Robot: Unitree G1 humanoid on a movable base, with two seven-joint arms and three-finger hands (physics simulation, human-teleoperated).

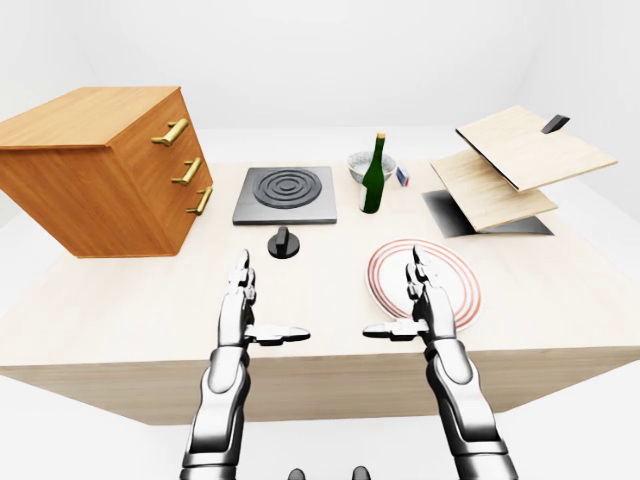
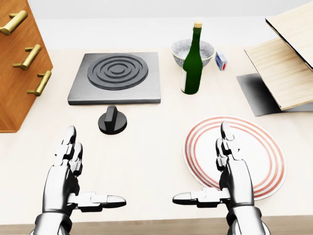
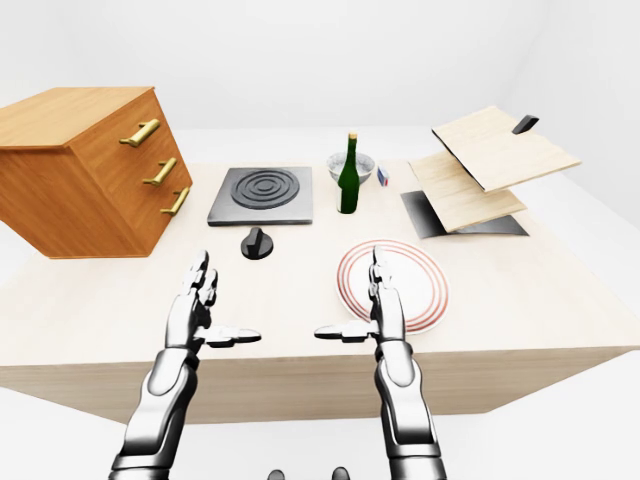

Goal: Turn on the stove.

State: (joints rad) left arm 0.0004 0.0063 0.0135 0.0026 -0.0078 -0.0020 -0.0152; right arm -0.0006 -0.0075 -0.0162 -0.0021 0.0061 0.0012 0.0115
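Silver fingers spread wide on both sides: the left hand and right hand hover empty over the lower bench. Just above the left hand sits the black knob, below the dark stove at upper centre. Rigid and small, it probably wants a pinch across its raised ridge, then a twist.

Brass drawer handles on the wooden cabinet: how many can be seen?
3. They run in a slanted row down the orange-brown wooden cabinet at the left-eye view's left: top brass handle, middle handle, bottom handle. The cabinet's other visible faces have no handles.
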